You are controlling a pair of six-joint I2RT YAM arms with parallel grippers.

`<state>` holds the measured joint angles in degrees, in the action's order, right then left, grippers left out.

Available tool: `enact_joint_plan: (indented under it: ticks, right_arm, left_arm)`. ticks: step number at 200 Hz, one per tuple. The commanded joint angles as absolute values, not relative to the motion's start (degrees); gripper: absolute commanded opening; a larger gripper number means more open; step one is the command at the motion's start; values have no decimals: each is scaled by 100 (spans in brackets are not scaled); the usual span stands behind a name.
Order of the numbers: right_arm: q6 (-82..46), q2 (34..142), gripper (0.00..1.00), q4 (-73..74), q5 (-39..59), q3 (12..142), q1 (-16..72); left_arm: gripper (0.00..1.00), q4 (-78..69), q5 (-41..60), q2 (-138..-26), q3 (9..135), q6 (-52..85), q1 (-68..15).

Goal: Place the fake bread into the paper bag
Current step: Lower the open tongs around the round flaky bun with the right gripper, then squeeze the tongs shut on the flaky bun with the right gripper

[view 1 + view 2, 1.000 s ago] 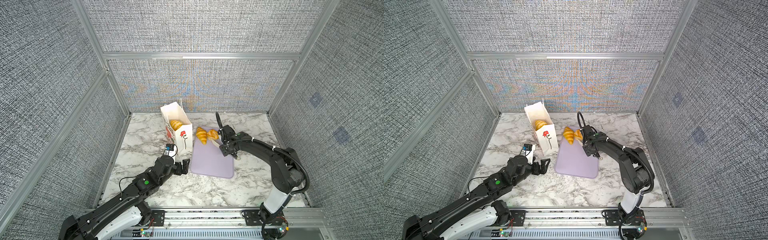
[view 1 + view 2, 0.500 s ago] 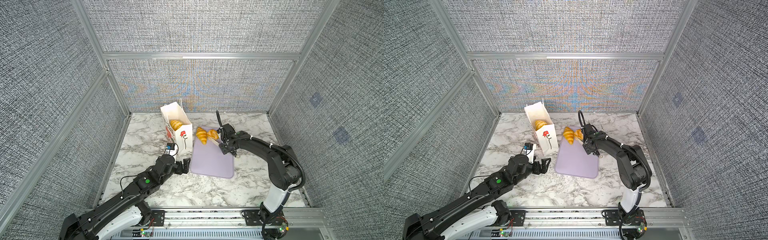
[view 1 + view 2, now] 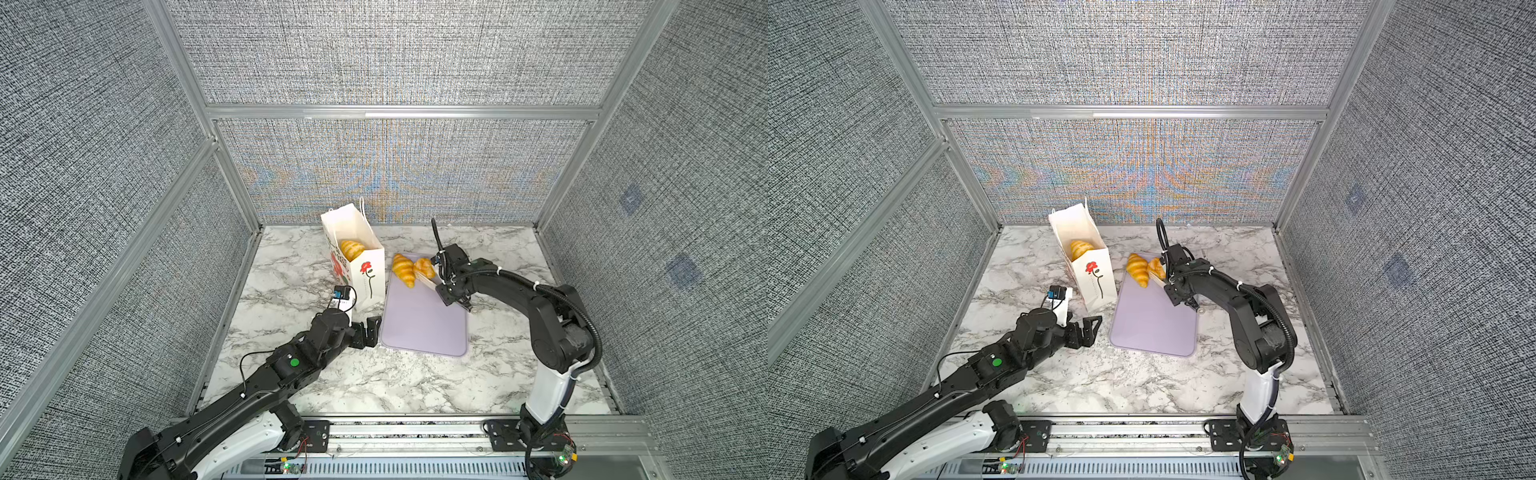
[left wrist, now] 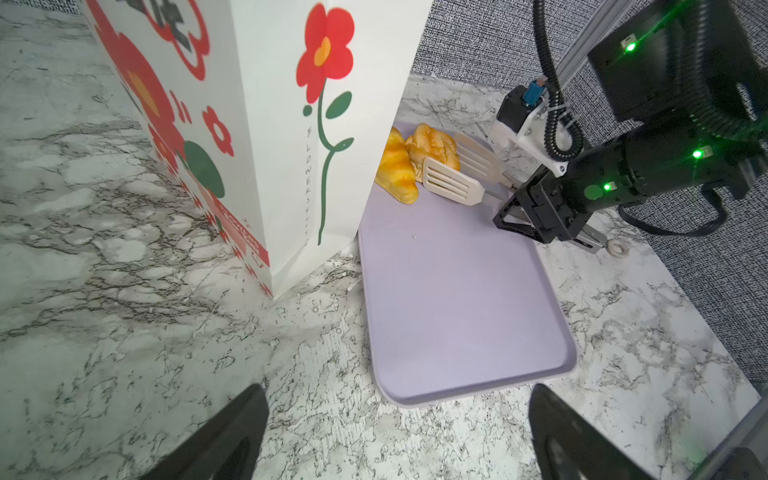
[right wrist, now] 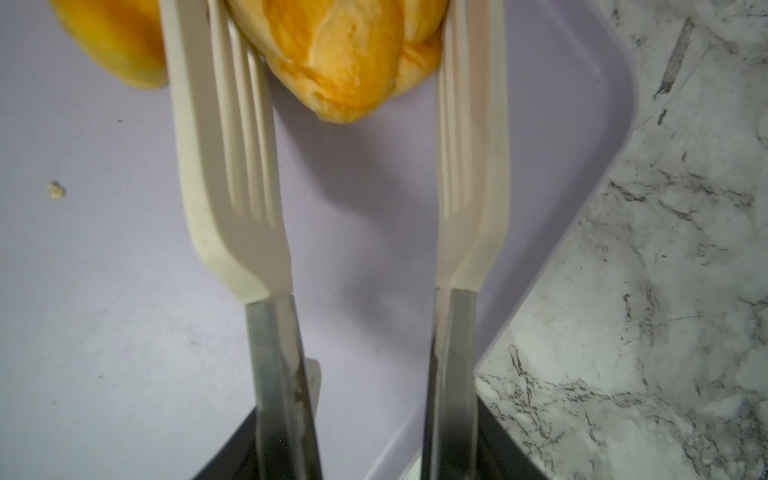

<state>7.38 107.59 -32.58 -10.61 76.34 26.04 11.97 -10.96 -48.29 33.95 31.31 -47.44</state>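
Note:
The white paper bag (image 3: pixel 360 266) (image 3: pixel 1090 270) (image 4: pixel 286 124) with the red flower stands open, one golden croissant (image 3: pixel 352 249) (image 3: pixel 1080 249) showing inside. Two more pieces of fake bread lie at the far end of the lilac tray (image 3: pixel 424 328) (image 3: pixel 1154 332): a ridged croissant (image 3: pixel 404 270) (image 4: pixel 395 174) and a rounder bun (image 3: pixel 424 267) (image 5: pixel 345 54). My right gripper (image 3: pixel 451 294) (image 5: pixel 370 457) is shut on cream tongs (image 4: pixel 453 183) (image 5: pixel 232 166). The blades press the bun from both sides. My left gripper (image 3: pixel 371 332) (image 4: pixel 397 399) stands open and empty by the tray's near corner, just in front of the bag.
Marble tabletop (image 3: pixel 332 374) inside grey fabric walls with aluminium posts. The bag stands close against the tray's left edge. The tongs' ring end (image 4: pixel 619 249) hangs over the marble beside the tray.
The right gripper has squeezed the tongs a little narrower around the bun. The left arm has stayed where it was.

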Motion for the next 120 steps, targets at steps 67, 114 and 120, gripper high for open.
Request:
enact_joint_plan:
  ticks: [67, 114, 120]
  right_arm:
    - [623, 10272, 42, -3567, -756, 7333, 2588]
    - [368, 9614, 43, -3663, -773, 6668, 2687]
    - [348, 9553, 44, -3686, -777, 6598, 2704]
  left_arm:
    - [99, 1222, -1190, -4643, 3350, 3094, -4746]
    - [99, 1204, -1165, -4571, 3309, 3123, -4755]
    - [99, 1191, -1160, -4563, 3305, 3129, -4756]
